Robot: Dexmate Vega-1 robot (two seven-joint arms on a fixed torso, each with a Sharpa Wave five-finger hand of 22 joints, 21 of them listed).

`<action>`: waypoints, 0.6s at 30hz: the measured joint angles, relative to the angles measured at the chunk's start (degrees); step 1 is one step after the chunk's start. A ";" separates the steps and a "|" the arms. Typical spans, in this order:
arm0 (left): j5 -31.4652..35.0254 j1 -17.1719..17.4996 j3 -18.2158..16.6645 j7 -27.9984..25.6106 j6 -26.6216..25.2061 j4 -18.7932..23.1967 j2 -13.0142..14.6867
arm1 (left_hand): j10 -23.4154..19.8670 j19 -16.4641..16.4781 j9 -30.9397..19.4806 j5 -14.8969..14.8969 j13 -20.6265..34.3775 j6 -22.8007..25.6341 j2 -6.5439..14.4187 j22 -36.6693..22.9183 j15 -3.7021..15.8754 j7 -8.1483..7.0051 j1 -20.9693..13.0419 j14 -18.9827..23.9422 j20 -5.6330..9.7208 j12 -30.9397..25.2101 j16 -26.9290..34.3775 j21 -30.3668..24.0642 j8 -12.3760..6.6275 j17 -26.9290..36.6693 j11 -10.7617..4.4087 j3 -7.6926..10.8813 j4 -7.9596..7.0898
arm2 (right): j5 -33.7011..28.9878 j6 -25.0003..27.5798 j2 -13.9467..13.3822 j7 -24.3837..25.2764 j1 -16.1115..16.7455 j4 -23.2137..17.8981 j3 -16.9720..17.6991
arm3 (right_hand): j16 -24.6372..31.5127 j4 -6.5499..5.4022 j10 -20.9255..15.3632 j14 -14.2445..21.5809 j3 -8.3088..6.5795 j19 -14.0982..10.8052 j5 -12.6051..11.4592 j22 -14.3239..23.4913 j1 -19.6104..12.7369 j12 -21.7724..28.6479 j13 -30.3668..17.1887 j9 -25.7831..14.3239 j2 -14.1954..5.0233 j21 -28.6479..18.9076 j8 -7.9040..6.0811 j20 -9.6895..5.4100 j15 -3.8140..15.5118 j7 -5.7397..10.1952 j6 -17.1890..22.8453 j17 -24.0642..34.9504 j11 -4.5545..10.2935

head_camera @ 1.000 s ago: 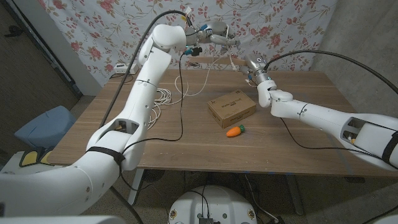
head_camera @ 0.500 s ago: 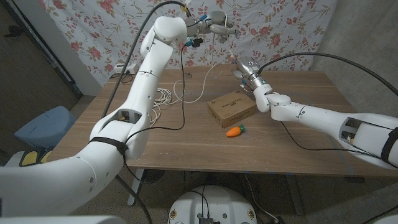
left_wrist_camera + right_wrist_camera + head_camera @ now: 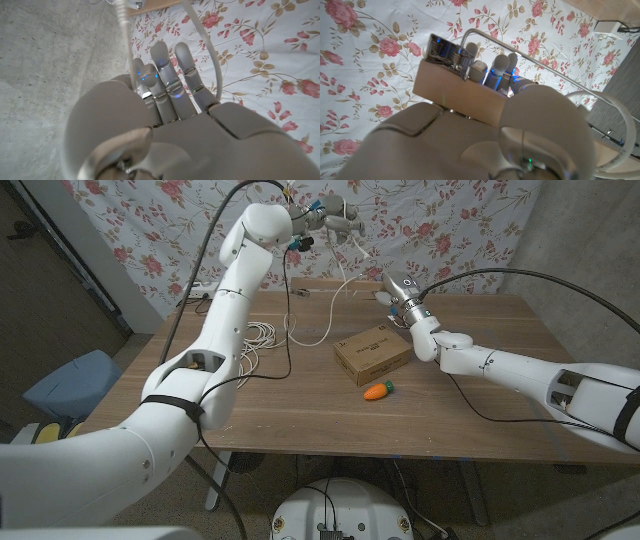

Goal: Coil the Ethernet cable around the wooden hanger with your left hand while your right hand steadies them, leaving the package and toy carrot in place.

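My left hand (image 3: 333, 213) is raised high over the table's far edge, in front of the flowered cloth. It grips the white Ethernet cable (image 3: 343, 276), which hangs from it down to a slack loop on the table (image 3: 311, 340). The left wrist view shows the cable (image 3: 216, 67) running past the curled fingers (image 3: 167, 75). At the far middle of the table my right hand (image 3: 397, 288) holds the wooden hanger (image 3: 455, 97), with its metal rod (image 3: 520, 52) above the fingers and a cable loop (image 3: 620, 116) beside it. The cardboard package (image 3: 372, 352) and toy carrot (image 3: 377, 391) lie mid-table.
More white cable lies coiled (image 3: 262, 335) at the table's left side. A black lead (image 3: 290, 330) hangs from my left arm down over that side. A white power strip (image 3: 197, 288) sits at the far left corner. The wooden table (image 3: 330, 425) has bare room along its front.
My left hand has risen and swung left, drawing the cable up with it. My right hand has shifted a little left with the hanger. Package and carrot have not moved.
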State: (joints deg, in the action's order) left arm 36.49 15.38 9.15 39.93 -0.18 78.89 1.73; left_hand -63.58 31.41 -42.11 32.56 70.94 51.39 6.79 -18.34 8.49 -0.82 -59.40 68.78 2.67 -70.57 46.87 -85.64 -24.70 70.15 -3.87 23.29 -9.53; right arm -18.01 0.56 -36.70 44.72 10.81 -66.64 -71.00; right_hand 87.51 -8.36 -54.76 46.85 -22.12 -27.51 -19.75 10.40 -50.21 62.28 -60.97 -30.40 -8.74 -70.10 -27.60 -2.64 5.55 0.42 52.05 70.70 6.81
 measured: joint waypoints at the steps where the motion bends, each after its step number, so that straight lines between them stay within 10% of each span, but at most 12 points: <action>1: 0.36 0.00 -0.29 -0.12 -0.31 -0.08 0.07 | 0.00 0.00 0.00 -0.04 0.00 0.00 0.00 0.00 0.00 0.00 0.00 0.00 0.00 -0.19 0.00 0.00 0.00 0.00 0.00 0.02 0.02 | 0.56 -0.87 -0.04 0.27 0.08 0.09 0.25 | 0.00 0.00 0.00 0.00 0.00 0.00 0.00 0.00 0.00 0.00 -0.11 0.05 0.00 0.00 0.00 0.00 0.00 0.00 0.00 0.00 0.00; 18: 3.71 1.26 -3.75 -0.49 -4.34 0.60 1.10 | 0.70 0.00 0.33 -0.30 0.00 0.00 -0.29 -0.01 -0.31 0.00 0.91 -0.31 0.00 -1.72 1.56 -0.44 -0.92 0.00 -0.12 0.49 0.03 | 1.65 -2.71 -0.84 1.84 0.43 0.37 1.49 | 0.00 -0.16 0.01 0.00 0.32 -0.01 -0.44 0.00 0.00 -0.22 0.19 0.14 0.00 0.45 0.02 0.00 0.00 0.19 -0.19 -0.02 -0.01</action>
State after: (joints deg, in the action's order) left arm 40.20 16.64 5.40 39.43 -4.52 79.49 2.83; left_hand -62.87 31.41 -41.78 32.26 70.93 51.39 6.51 -18.34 8.18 -0.82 -58.49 68.47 2.67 -72.29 48.43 -86.08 -25.62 70.15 -3.98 23.79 -9.50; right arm -16.36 -2.14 -37.54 46.56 11.24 -66.27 -69.52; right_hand 87.51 -8.52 -54.74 46.85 -21.80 -27.52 -20.18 10.41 -50.21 62.06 -60.78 -30.26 -8.74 -69.65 -27.58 -2.65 5.55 0.60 51.86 70.68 6.80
